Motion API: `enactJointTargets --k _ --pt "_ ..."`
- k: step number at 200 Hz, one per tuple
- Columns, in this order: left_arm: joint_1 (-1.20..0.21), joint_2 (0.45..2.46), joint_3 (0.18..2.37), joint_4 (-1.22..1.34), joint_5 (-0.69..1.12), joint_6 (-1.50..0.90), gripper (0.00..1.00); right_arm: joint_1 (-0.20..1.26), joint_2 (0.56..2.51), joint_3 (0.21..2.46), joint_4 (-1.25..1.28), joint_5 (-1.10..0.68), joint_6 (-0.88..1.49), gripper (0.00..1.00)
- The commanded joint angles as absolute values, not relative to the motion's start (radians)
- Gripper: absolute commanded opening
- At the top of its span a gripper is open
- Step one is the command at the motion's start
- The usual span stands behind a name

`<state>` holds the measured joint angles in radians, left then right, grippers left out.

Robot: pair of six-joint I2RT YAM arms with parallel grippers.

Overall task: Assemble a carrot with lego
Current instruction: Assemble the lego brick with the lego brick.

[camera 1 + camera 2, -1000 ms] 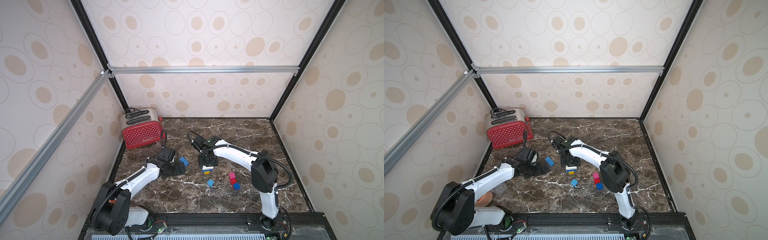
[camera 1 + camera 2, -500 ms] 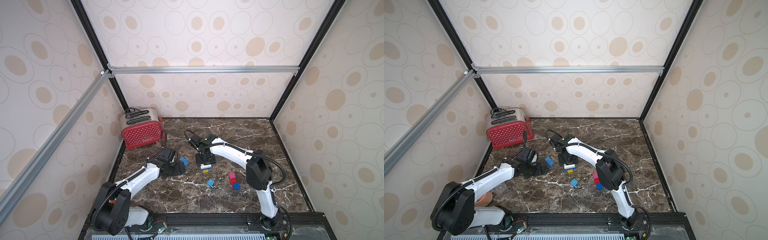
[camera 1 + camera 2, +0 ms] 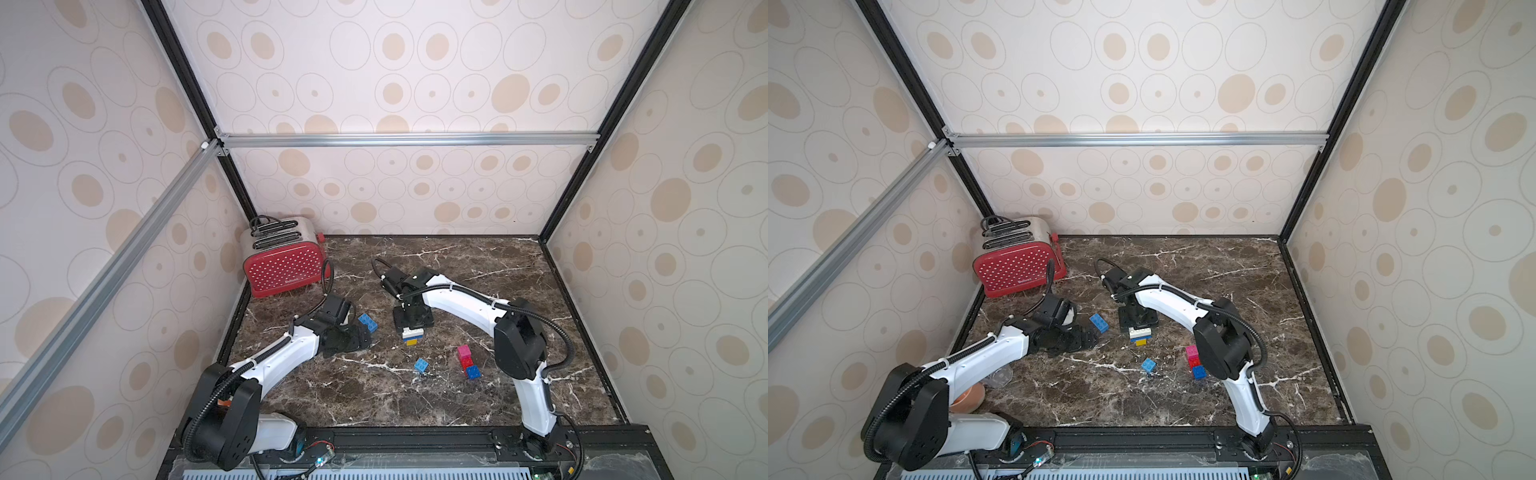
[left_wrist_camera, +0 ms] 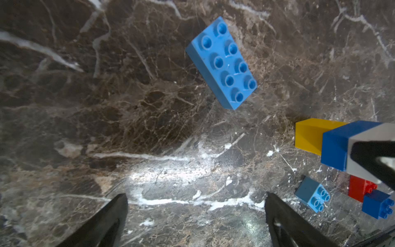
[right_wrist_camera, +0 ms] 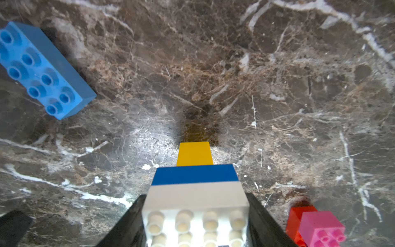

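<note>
Shifted slightly toward 9 o'clock and part-way back over the last second: elbow of the right arm [image 3: 457, 301]. Kept almost in place meanwhile: the carrot [image 3: 412, 336], part-built. Clock reference: 12 o'clock at the back wall, 6 o'clock at the arm bases.

State of right gripper [image 5: 195, 213]: closed on the white top brick of the carrot, one finger against each end face. Position of carrot: near the centre of the marble table [image 3: 457, 407], yellow tip down, blue above, white uppermost with studs bare. Cannot tell whether resting on the marble or held just clear.

State of left gripper [image 4: 195, 198]: jaws wide apart, empty, low at 9 o'clock of the carrot. Ahead of its fingertips and apart from them: light blue long brick [image 3: 368, 322], studs up.

Done, judging from the layout: three layers of the body. Apparently also done: top group [image 3: 466, 361] of red bar with pink and blue small bricks, at 4 o'clock of the carrot, near but apart; joints not clearly visible.

Left to do: seat the light blue long brick on the white studs, then press the top group over it. Loose too: small light blue brick [image 3: 421, 365] at 6 o'clock of the carrot; place in the figure unclear. Roughly halfway.
</note>
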<state>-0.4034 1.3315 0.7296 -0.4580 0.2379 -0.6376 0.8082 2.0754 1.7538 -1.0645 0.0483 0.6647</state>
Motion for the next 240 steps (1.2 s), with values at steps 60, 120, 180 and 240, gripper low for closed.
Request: enactJointTargets --k 60,120,180,240 --pt "-0.393 1.326 0.76 -0.474 0.231 -0.63 0.99 0.819 2.178 1.757 -1.174 0.067 0.753 0.47" --pt "-0.393 1.322 0.77 -0.48 0.221 -0.632 0.99 0.822 2.169 1.828 -1.188 0.074 0.746 0.54" --pt "-0.394 1.34 0.803 -0.492 0.188 -0.635 0.99 0.827 2.165 1.892 -1.187 0.068 0.742 0.63" --pt "-0.394 1.425 0.842 -0.507 0.068 -0.672 0.98 0.827 2.112 1.887 -1.16 0.069 0.739 0.78"
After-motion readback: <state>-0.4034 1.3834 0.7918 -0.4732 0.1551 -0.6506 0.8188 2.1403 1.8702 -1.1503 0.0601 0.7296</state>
